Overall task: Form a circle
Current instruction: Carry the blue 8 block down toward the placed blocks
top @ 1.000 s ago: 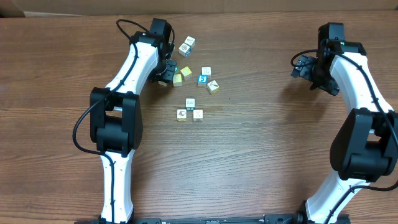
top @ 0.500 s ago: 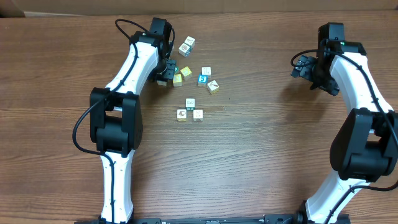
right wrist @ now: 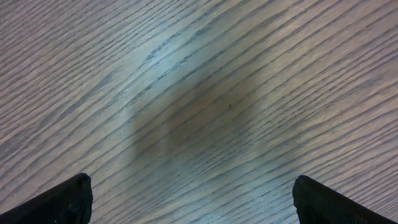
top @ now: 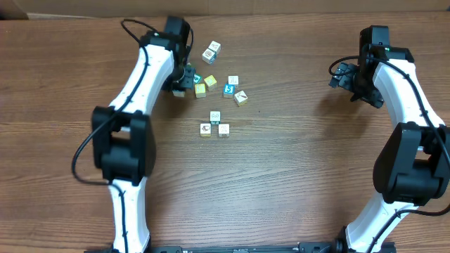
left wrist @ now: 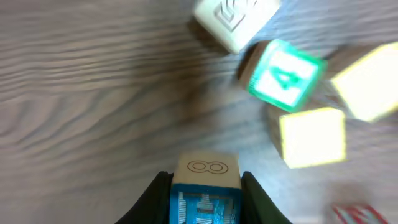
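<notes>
My left gripper [left wrist: 205, 198] is shut on a small cube [left wrist: 206, 169] with a blue patterned face and a pale top bearing an 8. Overhead, this gripper [top: 182, 82] hovers at the left edge of the loose scatter. Three whitish picture-faced cubes [top: 214, 125] sit close together in a tiny cluster nearer the table's middle. My right gripper [top: 342, 75] is far to the right, open over bare wood, with nothing between its fingers [right wrist: 69, 199].
Loose cubes lie just right of the left gripper: a teal one marked 4 [left wrist: 283, 76], two yellow ones [left wrist: 311, 137], a white one [top: 211, 51], a blue one [top: 228, 89] and two more whitish ones [top: 240, 97]. A cardboard edge [top: 14, 8] runs along the back.
My left gripper has closed on the blue-faced cube and drawn slightly left, its elbow swinging left too. The right arm has not moved.
</notes>
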Available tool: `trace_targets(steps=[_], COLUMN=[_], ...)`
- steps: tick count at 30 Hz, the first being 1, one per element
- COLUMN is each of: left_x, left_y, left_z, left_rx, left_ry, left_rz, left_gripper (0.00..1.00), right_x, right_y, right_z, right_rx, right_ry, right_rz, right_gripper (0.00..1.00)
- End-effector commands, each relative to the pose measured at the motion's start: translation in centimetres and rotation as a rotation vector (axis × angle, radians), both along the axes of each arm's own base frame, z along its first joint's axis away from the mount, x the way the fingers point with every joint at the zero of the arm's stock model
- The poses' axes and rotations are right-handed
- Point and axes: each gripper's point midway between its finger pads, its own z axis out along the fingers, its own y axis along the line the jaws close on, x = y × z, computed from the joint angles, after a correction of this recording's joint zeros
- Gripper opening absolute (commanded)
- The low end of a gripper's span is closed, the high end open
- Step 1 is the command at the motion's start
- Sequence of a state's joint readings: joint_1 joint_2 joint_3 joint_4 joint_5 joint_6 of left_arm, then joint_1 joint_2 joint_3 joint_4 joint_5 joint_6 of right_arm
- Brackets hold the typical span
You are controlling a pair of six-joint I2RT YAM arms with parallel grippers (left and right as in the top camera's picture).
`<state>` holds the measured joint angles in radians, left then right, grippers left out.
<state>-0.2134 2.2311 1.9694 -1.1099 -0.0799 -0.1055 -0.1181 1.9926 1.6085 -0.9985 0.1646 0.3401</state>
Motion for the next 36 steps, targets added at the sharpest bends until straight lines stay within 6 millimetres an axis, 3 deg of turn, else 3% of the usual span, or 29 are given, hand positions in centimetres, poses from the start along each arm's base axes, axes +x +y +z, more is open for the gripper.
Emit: trace_targets(steps=[1, 6, 11, 14, 20, 30, 36], left_x=[-0.5, -3.1, -6.6, -8.5, -11.9, -15.2, -17.1], left_y=[0.4, 0.9, 1.3, 1.4, 1.5, 2.1, 0.3], left_z=[8.6, 16.1, 19.9, 20.1, 18.4, 18.2, 18.0], left_rx=[-0.054, -0.108, -0.144, -0.139, -0.101, -0.086, -0.063], left_ry=[-0.166, -0.291, -0.320, -0.279, -0.129, -0.026, 0.025], left_rz=[0.069, 0.129, 0.182, 0.194, 0.185, 0.269, 0.221], left_gripper=[0.07, 0.08, 0.09, 0.09, 0.05, 0.04, 0.04], right_x=[0.6, 0.6, 0.6, 0.6, 0.6, 0.6, 0.6], right_y=[-0.3, -0.3, -0.3, -0.3, -0.3, -0.3, -0.3], right_z=[1.8, 1.8, 1.8, 1.8, 1.8, 1.8, 1.8], right_rx=[-0.016, -0.016, -0.016, -0.016, -0.016, -0.016, -0.016], right_ry=[-0.046, -0.046, -0.046, -0.046, -0.046, -0.046, -0.046], right_rz=[-0.003, -0.003, -0.003, -0.003, -0.003, -0.003, -0.003], right_gripper=[1.00, 1.00, 1.00, 1.00, 1.00, 1.00, 1.00])
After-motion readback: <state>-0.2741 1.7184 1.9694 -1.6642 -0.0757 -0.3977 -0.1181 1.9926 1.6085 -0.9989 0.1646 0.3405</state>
